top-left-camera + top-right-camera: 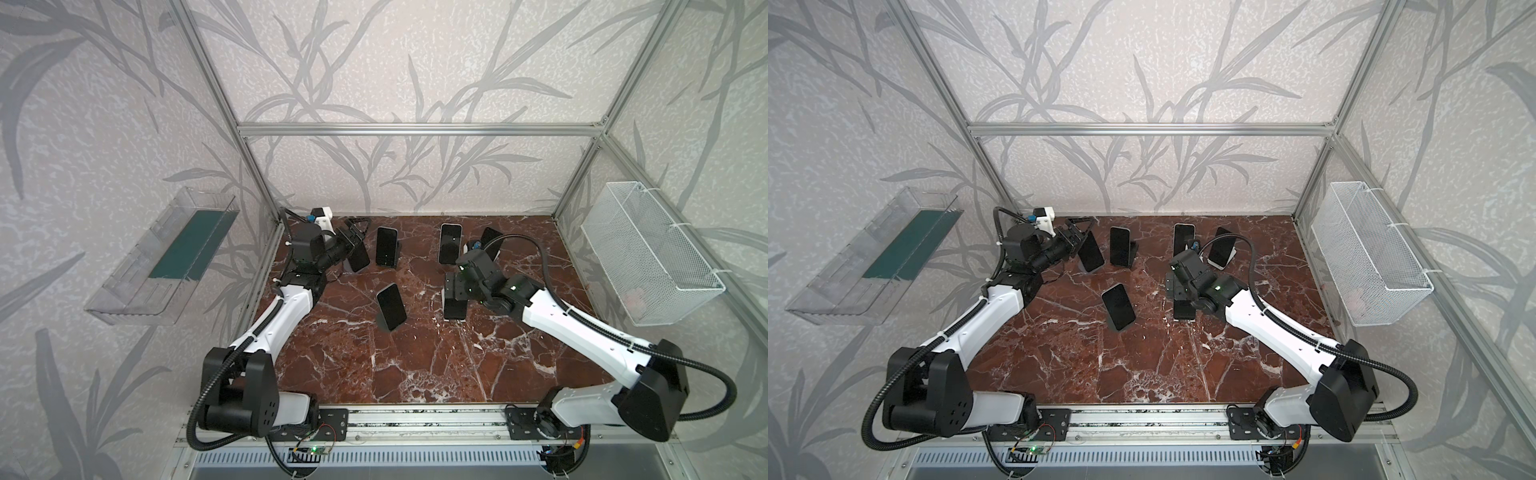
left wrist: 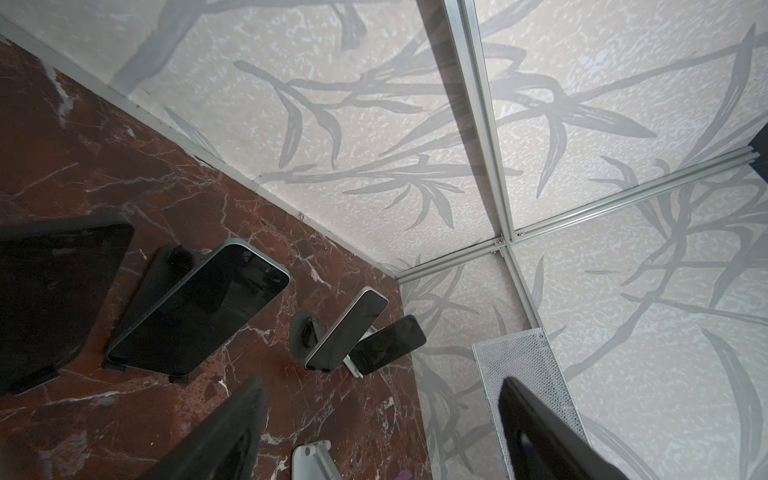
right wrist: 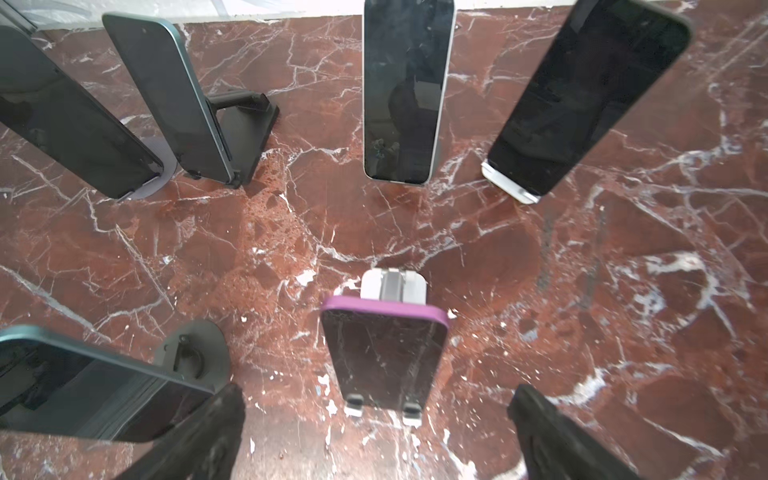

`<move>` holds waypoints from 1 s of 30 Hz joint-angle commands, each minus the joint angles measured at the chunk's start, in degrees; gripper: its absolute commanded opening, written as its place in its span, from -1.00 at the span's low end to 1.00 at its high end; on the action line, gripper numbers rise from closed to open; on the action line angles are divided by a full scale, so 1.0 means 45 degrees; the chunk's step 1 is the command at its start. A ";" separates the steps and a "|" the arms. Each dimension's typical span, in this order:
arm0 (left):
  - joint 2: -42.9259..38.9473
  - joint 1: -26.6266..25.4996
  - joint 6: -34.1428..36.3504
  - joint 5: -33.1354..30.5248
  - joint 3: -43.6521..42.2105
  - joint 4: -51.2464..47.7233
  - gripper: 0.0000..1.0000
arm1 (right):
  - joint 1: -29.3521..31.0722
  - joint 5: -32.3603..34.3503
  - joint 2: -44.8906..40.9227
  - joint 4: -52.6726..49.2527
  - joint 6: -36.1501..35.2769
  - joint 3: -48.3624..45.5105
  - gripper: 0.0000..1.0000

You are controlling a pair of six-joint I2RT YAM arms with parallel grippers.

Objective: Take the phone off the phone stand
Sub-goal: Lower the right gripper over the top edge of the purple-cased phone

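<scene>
Red-brown marble tabletop [image 1: 415, 365], glossy and veined in white, fills the floor of an aluminium frame [image 1: 415, 129]. The walls carry textured wallpaper [image 1: 374, 83] with grey leaf sprays. A clear plastic bin [image 1: 124, 299] with a green liner hangs on the left wall and a white wire-mesh basket [image 1: 648, 257] on the right.

Six slab phones with dark screens lean on stands. Four stand in a back row near the rear wall and two stand nearer the middle. The widest open marble lies between those two and the front rail.

The left gripper [image 1: 356, 236] is well above the far-left phone [image 1: 358, 258], which leans on a round grey base [image 3: 160, 178]. They do not touch. In the left wrist view its fingers [image 2: 224, 436] are spread wide with marble, wall, a white stand and part of the mesh basket between them, and that phone lies outside the gap.

The right gripper [image 3: 378, 390] hangs over the purple-cased phone [image 3: 384, 357], which sits on a white stand [image 3: 392, 284] with two small lips under its lower edge. Its jaws are fully apart, one on each side of the phone and clear of it, gripping nothing.

The neighbouring teal-edged phone [image 1: 391, 306] stands just beside it, on a round dark base [image 3: 195, 353].
</scene>
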 commanded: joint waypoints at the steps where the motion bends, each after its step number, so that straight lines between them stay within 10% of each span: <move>1: -0.0222 -0.0388 0.0513 -0.0040 0.0404 -0.0276 0.76 | -0.0034 0.0569 0.0636 0.0260 0.0360 0.0525 0.98; 30: 0.0413 -0.0476 -0.0015 0.0391 0.0638 -0.0354 0.75 | -0.0759 -0.0153 0.1666 0.1714 0.0393 -0.0781 1.00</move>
